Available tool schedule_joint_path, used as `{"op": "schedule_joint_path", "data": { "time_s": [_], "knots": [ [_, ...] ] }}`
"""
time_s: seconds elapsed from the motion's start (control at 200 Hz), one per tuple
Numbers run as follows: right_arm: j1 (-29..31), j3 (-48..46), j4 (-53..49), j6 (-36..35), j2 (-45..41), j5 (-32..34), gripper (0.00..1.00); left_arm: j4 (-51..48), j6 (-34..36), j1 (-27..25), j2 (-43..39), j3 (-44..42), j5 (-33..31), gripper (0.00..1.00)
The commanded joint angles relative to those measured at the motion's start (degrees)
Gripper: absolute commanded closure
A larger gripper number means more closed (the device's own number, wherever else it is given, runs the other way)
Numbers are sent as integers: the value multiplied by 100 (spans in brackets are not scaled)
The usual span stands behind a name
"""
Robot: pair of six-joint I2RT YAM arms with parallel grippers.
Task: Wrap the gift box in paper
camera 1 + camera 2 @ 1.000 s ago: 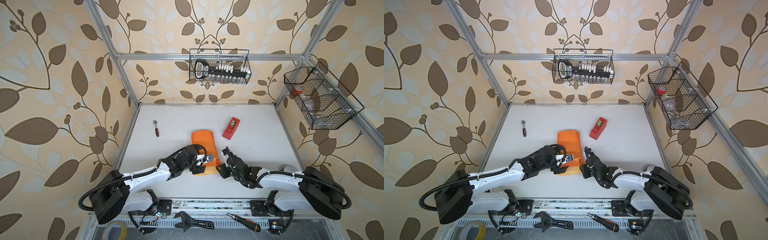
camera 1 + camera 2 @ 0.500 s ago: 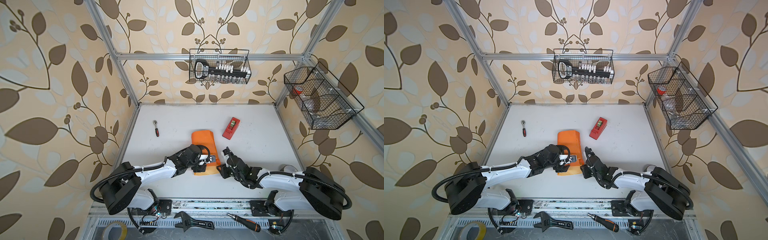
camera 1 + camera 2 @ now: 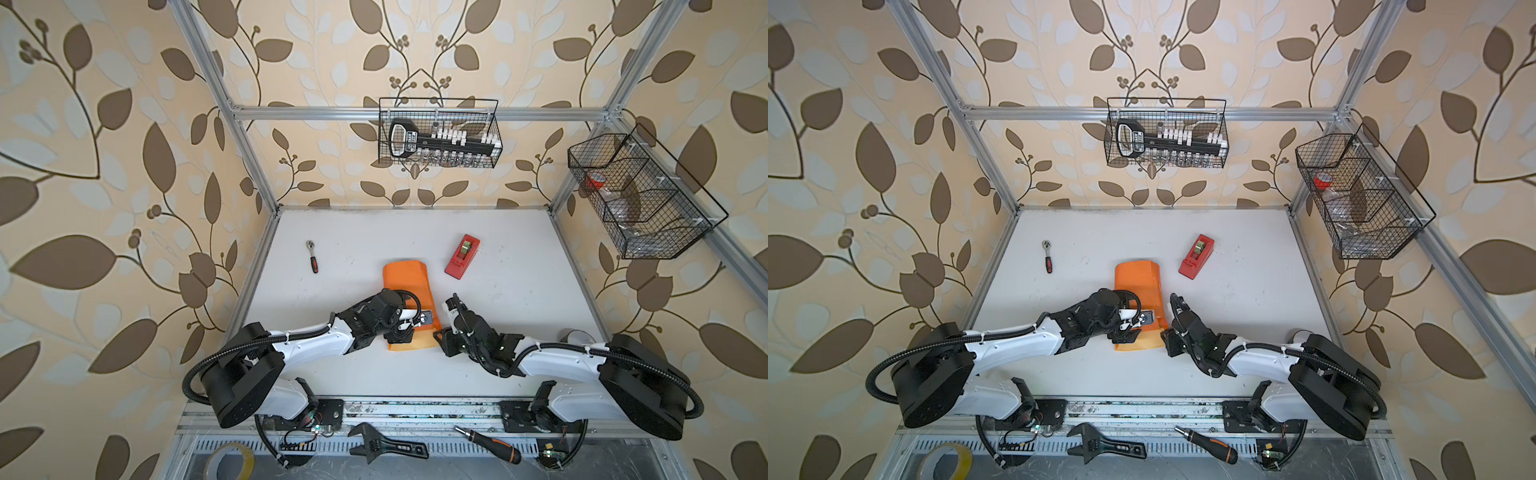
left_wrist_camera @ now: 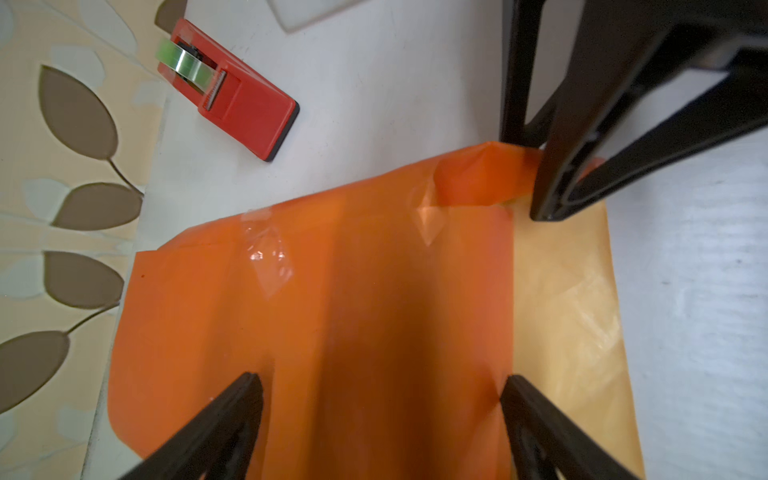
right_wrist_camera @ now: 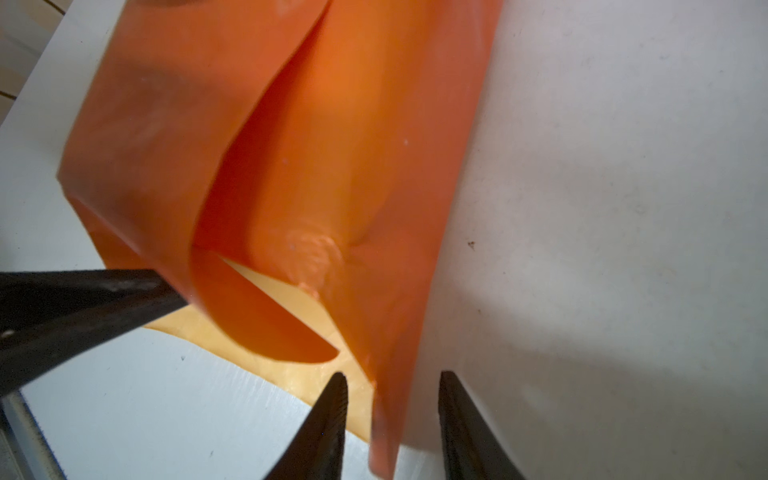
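Note:
The paper (image 3: pixel 405 276) lies folded on the table, glossy orange side up, in both top views (image 3: pixel 1138 276). A ridge runs under it, and the gift box is hidden. Its yellow face (image 4: pixel 569 291) shows along one edge. My left gripper (image 4: pixel 378 382) is open, with one finger on each side of the ridge and the tips at the paper's surface. My right gripper (image 5: pixel 390 382) is open at the sheet's near right corner (image 3: pixel 437 336). An upright orange flap (image 5: pixel 386 415) stands between its fingers with a gap on both sides.
A red tape dispenser (image 3: pixel 462 256) lies just beyond the paper on the right. A small ratchet (image 3: pixel 311 256) lies at the far left. Wire baskets (image 3: pixel 438 133) hang on the back and right walls. A wrench (image 3: pixel 386 446), a screwdriver (image 3: pixel 486 444) and a tape roll (image 3: pixel 230 461) lie below the front rail.
The left arm's elbow has swung right and its gripper has settled lower over the paper's near end, jaws slightly narrower. The right arm has hardly moved.

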Motion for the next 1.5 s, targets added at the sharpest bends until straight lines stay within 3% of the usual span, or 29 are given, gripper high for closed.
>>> {"op": "schedule_joint_path", "data": {
  "time_s": [0.0,0.355,0.57,0.875,1.234,1.494],
  "knots": [
    [-21,-101,-84,-59,-173,33,61,-94,367,-9,161,297,-216,11],
    [-42,-120,-457,-12,-768,-19,60,-464,450,-13,609,389,-512,14],
    [-230,-145,-588,-50,-1006,-198,60,-496,434,-18,500,420,-337,13],
    [-298,-172,-411,-10,-911,-364,60,-404,68,-19,-158,543,418,7],
    [-302,-179,-162,27,-577,-450,61,-463,189,48,-362,583,318,6],
    [-319,-180,-160,17,-577,-437,62,-616,274,182,-13,691,314,13]
  ]
}}
